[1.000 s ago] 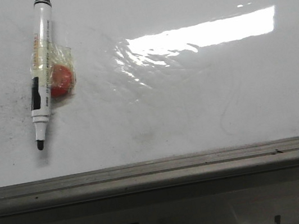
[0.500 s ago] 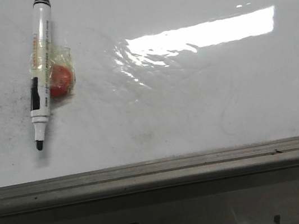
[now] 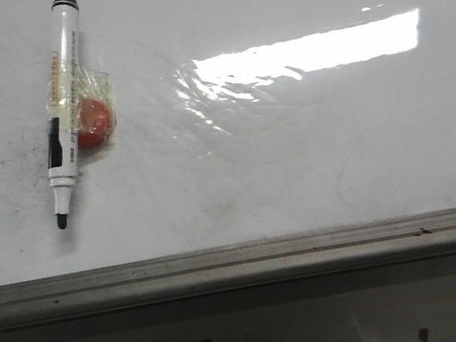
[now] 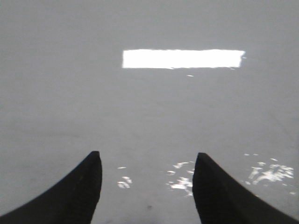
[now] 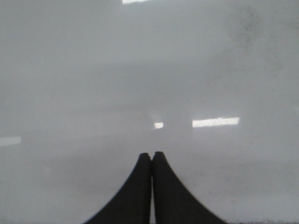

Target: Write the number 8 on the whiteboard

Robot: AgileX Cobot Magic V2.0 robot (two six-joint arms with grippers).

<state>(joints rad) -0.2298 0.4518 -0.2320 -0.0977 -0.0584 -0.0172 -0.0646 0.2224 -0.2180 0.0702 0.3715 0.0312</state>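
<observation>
The whiteboard (image 3: 296,160) fills the front view, glossy white with faint grey smudges and a bright light reflection. No number 8 shows on it. An uncapped white marker (image 3: 62,110) with a black tip lies at the left, tip toward the near edge. Neither gripper appears in the front view. In the left wrist view my left gripper (image 4: 147,161) is open over bare board (image 4: 149,116), nothing between its fingers. In the right wrist view my right gripper (image 5: 152,155) is shut, its tips together and empty, above bare board (image 5: 93,84).
A small red object (image 3: 94,123) in clear wrapping lies against the marker's right side. The board's grey metal frame edge (image 3: 243,264) runs along the near side. Dark speckles mark the board left of the marker.
</observation>
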